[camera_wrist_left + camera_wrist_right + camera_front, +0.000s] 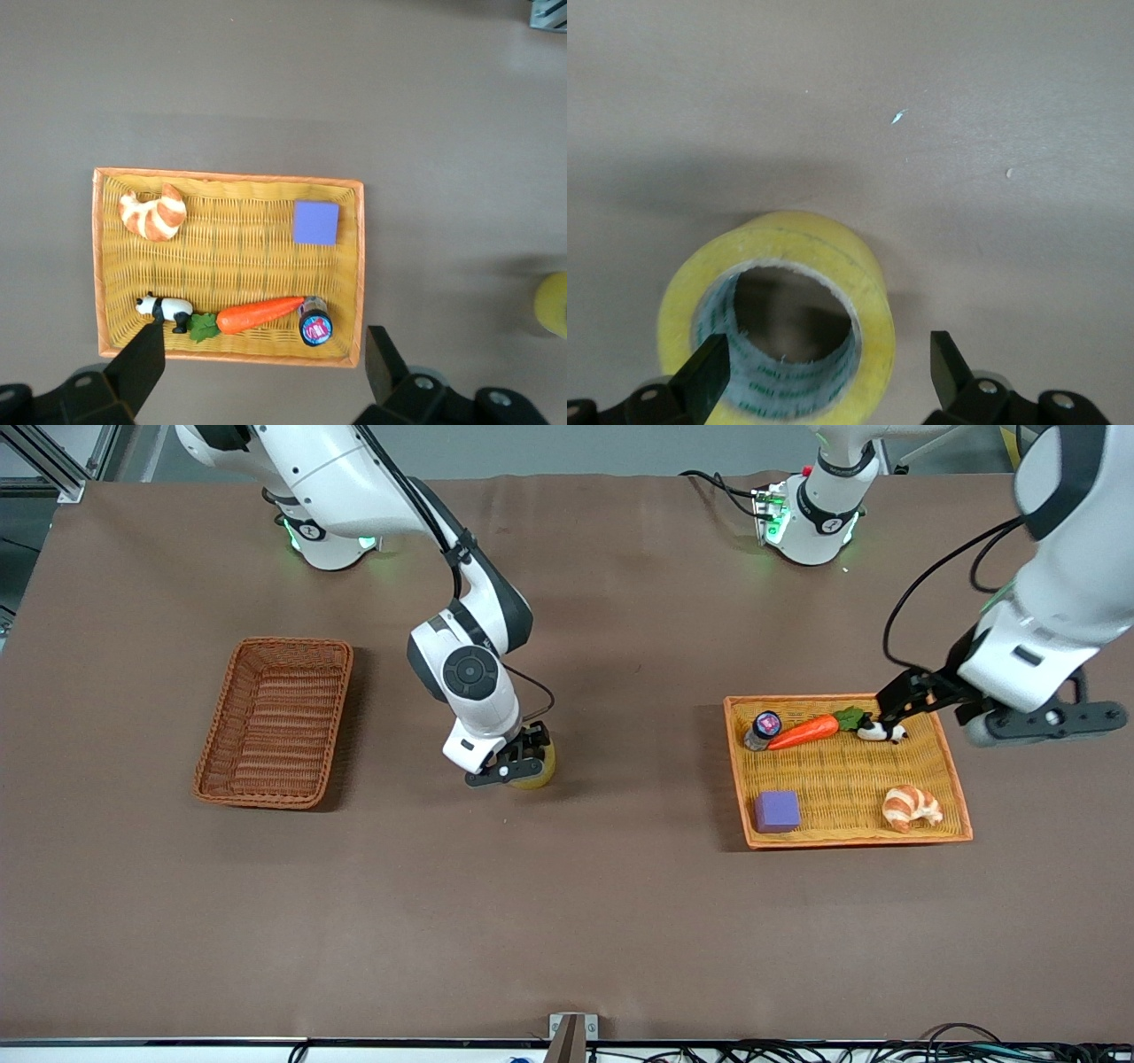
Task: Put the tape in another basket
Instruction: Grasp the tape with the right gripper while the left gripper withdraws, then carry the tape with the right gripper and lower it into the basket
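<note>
Midway along the table, between basket (pixel 274 722) and tray (pixel 846 771), the tape (pixel 539 771) is lying flat; the right gripper (pixel 509 767) is straddling it, jaws wide. The left gripper (pixel 895 707) is moving high up by the tray's back edge, jaws wide.

The table (pixel 567 921) is covered in a matt brown cloth-like sheet, smooth, with a few pale specks. The tape (pixel 780 310) is glossy, translucent yellow plastic film wound on a paler core with green print inside. The basket (pixel 275 722) is rough reddish-brown wicker, ribbed across its floor. The tray (pixel 846 837) is finer woven straw, bright orange at the rim. In it the carrot (pixel 802 732) looks like shiny plastic, the block (pixel 777 811) matt purple, perhaps foam, the croissant (pixel 911 807) glazed. Both arms wear glossy white shells with matt black fingers (pixel 142 367)
</note>
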You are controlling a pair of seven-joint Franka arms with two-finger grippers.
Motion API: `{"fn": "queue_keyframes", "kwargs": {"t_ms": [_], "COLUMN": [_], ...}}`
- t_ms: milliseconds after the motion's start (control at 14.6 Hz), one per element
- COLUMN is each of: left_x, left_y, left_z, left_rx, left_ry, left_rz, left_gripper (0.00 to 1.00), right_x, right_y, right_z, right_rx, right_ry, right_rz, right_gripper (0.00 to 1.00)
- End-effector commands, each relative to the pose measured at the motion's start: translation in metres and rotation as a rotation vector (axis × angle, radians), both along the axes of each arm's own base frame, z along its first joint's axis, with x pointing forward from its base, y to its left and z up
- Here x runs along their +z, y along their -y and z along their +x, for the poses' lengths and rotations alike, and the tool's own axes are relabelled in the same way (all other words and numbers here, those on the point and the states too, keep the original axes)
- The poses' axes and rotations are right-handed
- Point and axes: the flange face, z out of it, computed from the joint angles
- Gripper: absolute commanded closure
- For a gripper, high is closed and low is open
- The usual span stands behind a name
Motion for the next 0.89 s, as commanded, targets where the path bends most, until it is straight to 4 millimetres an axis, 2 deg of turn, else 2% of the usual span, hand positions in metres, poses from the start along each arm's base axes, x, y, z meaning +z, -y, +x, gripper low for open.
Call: {"fn": "queue_keyframes", "kwargs": {"t_ms": [0,137,343,411,480,549,686,823], "left_x": [0.009,0.012,0.008,0.008,0.008,0.006,0.005,0.010], "left_y": [-0.012,-0.013,-0.016,-0.018,-0.019,-0.020,-0.021,-0.023], "left_z": [-0.028,-0.032,-0.036,-0.035,-0.035,-0.035,-0.034,-0.033], "left_rx": [-0.019,-0.032,-0.108,-0.111,-0.115,-0.114,-0.109,-0.101], "left_ry": [-0.001,-0.020,-0.043,-0.042,-0.042,-0.046,-0.053,-0.043], "left_rz": [-0.031,-0.015,0.014,0.018,0.037,0.040,0.052,0.081], "left_gripper": [0.00,0.00,0.00,0.00,0.00,0.00,0.00,0.00], "right_x": [-0.012,-0.017,-0.032,-0.032,-0.031,-0.030,-0.030,-0.027], "right_y": [-0.003,-0.003,0.000,0.000,0.001,0.000,0.000,0.004], "right_z": [-0.005,-0.006,-0.006,-0.005,-0.005,-0.004,-0.004,-0.003], "right_rx": [-0.003,0.000,0.020,0.025,0.028,0.027,0.031,0.028], "right_ry": [0.005,0.000,0.009,0.011,0.006,0.008,0.007,-0.002], "right_rz": [-0.007,-0.013,-0.035,-0.037,-0.041,-0.039,-0.042,-0.054], "right_gripper": [0.00,0.05,0.24,0.34,0.60,0.76,0.96,1.00]}}
